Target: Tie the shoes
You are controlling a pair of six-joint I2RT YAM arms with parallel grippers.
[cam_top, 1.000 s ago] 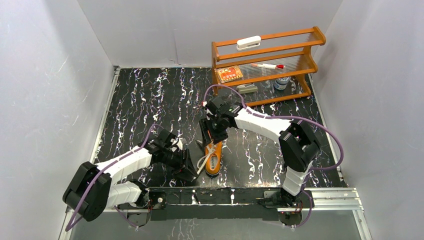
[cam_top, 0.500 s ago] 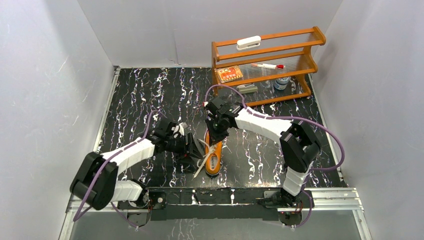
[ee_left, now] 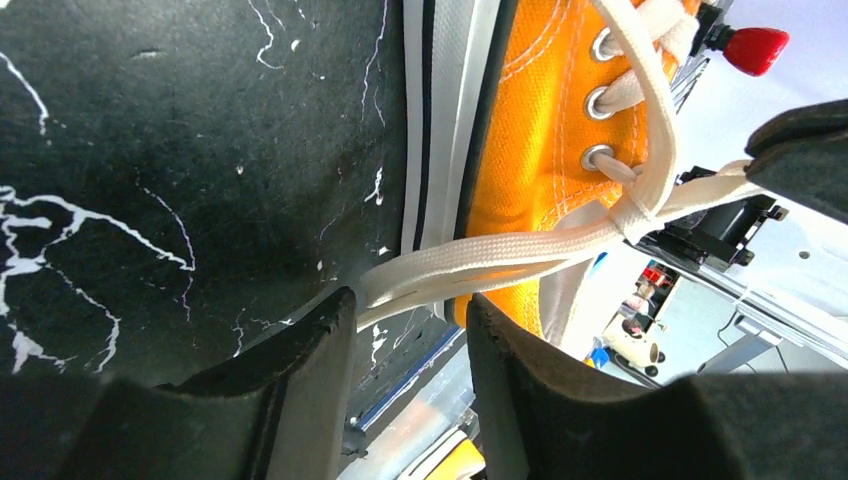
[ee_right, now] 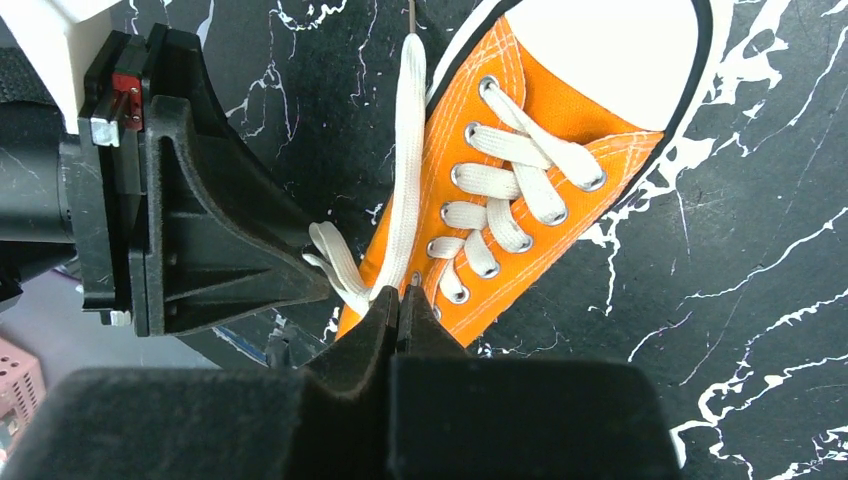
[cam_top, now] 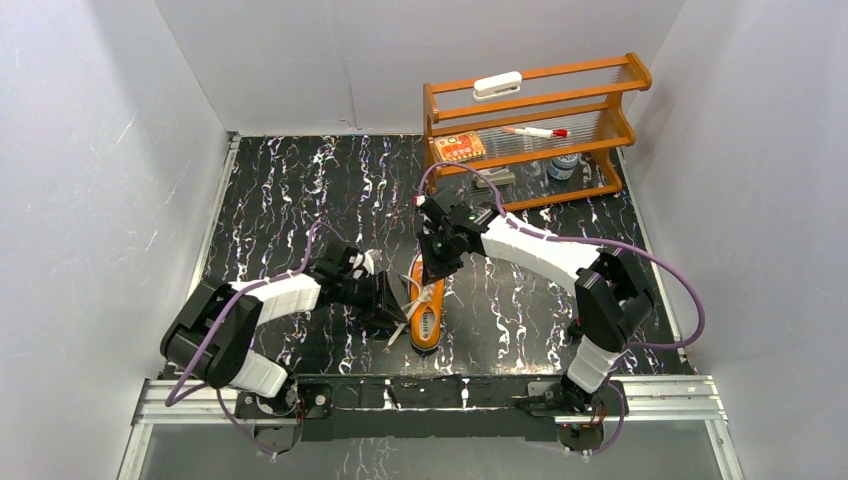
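Tightening the knot, I judge: right gripper is closed on the lace; left gripper is half open around a strand and should close, then pull outward

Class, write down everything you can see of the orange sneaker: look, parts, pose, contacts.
The orange sneaker is a canvas low-top with a white rubber toe cap, metal eyelets and flat white laces criss-crossed up its front. It stands on its sole on the black marbled table. The laces cross in a simple knot by the top eyelets; one end runs between the open fingers of the left hand, and the right hand is shut on a lace beside that knot.
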